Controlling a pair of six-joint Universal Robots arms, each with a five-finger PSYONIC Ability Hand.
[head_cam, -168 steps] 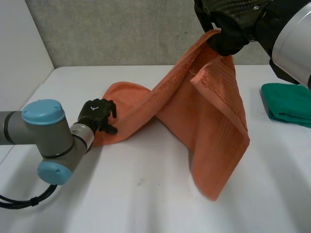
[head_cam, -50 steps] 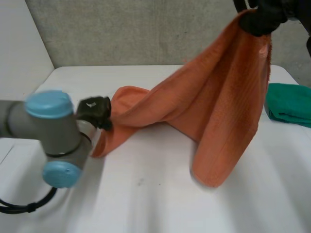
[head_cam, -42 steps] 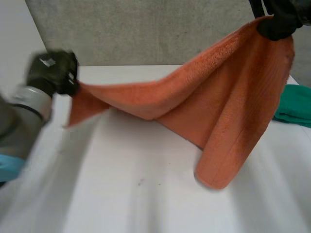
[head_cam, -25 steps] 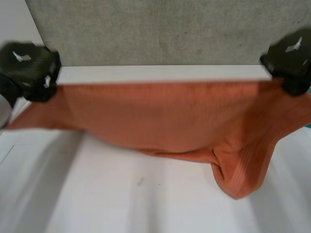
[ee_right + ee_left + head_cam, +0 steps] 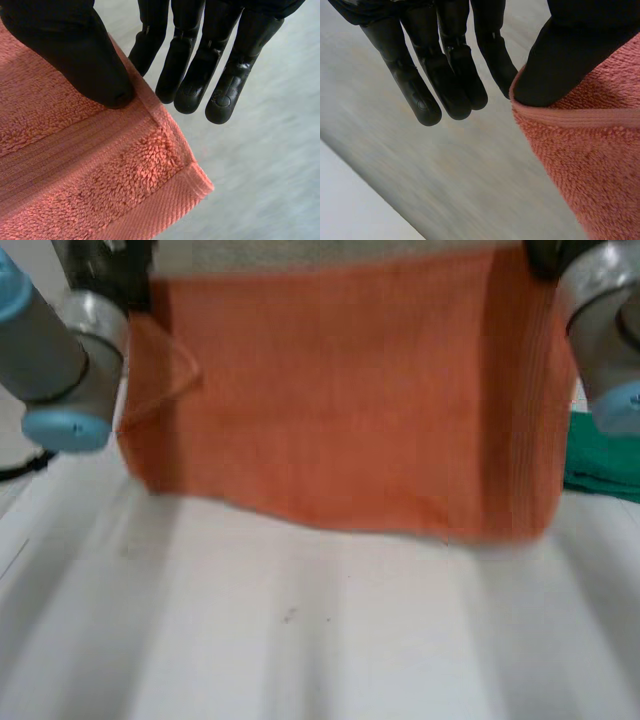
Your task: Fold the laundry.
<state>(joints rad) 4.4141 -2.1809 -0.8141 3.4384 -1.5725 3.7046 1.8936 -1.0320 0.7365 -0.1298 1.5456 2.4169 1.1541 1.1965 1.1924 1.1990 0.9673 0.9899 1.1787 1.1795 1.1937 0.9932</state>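
The orange terry-cloth towel (image 5: 350, 390) hangs spread out flat as a wide sheet, held up by its two upper corners above the white bench (image 5: 320, 640). Its lower edge runs slightly uneven, low over the bench; whether it touches the surface cannot be told. Near the upper corner on the left arm's side, a small flap of the towel is folded over onto the sheet.

The left hand (image 5: 120, 275) holds the upper corner on its own side. In the left wrist view its thumb (image 5: 560, 60) presses down on the hemmed edge of the towel (image 5: 590, 165), pinching the cloth against the finger behind it, while the other fingers (image 5: 445, 70) stretch out straight and bare beside the towel.

The right hand (image 5: 543, 255) holds the opposite upper corner. In the right wrist view its thumb (image 5: 75, 55) lies on the towel (image 5: 75, 175) just beside the woven border band and close to the corner, clamping it against the fingers underneath; the remaining fingers (image 5: 200, 65) reach straight past the cloth's edge.

A folded green cloth (image 5: 600, 455) lies on the bench beyond the towel's right side, below the right arm (image 5: 610, 340). The left arm (image 5: 50, 350) rises beside the towel's other side.
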